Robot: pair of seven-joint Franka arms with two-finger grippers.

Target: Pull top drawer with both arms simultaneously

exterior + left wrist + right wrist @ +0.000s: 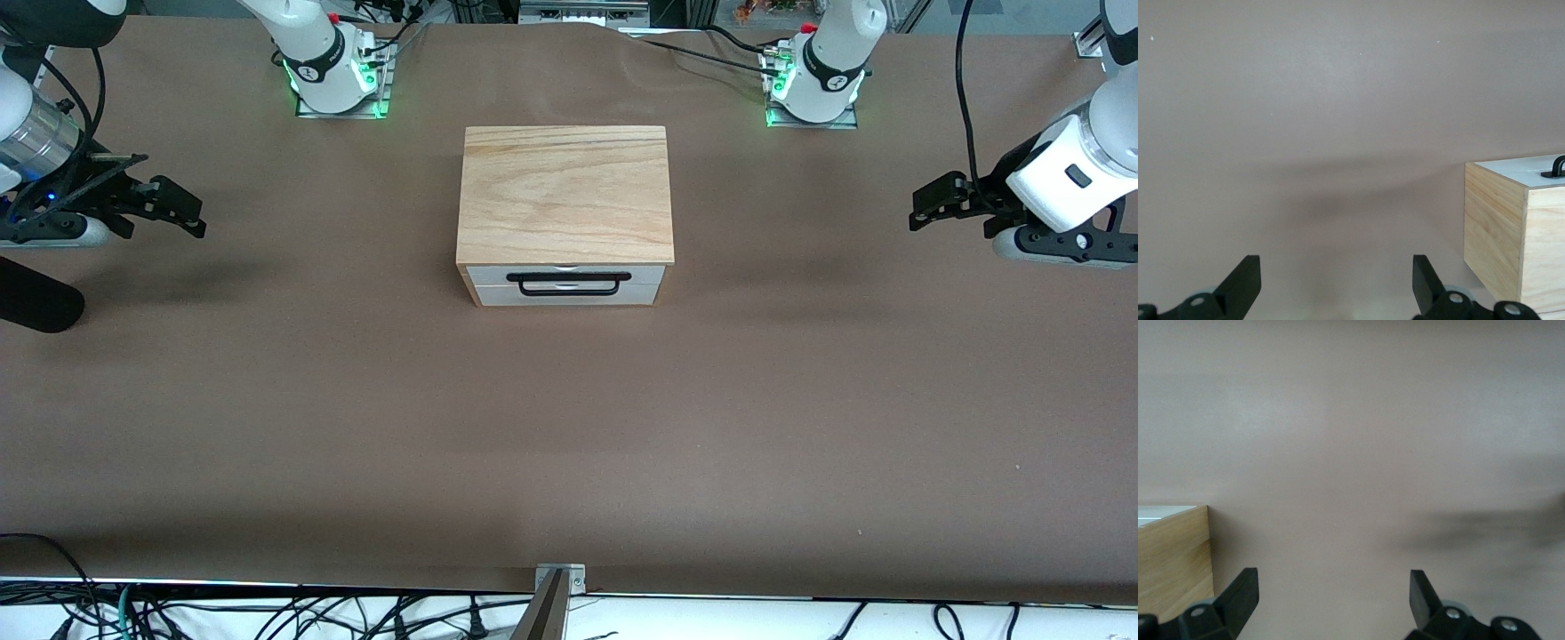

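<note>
Each pincer hung with fingers spread over bare brown table [569, 427], well apart from the cabinet [565, 191] between them. Below the left gripper [925, 206] and the right gripper [182, 213] nothing blocked passage. Only the black handle [569, 284] projected from the closed top drawer [566, 275].

Top drawer [566, 276] shut, white front, black loop handle [569, 284], both arms waiting apart, pincers open

The front camera looks down from high across the tabletop [569, 427] toward the bases. Each wrist camera hangs high above the tabletop; all three catch the cabinet [565, 191].
</note>
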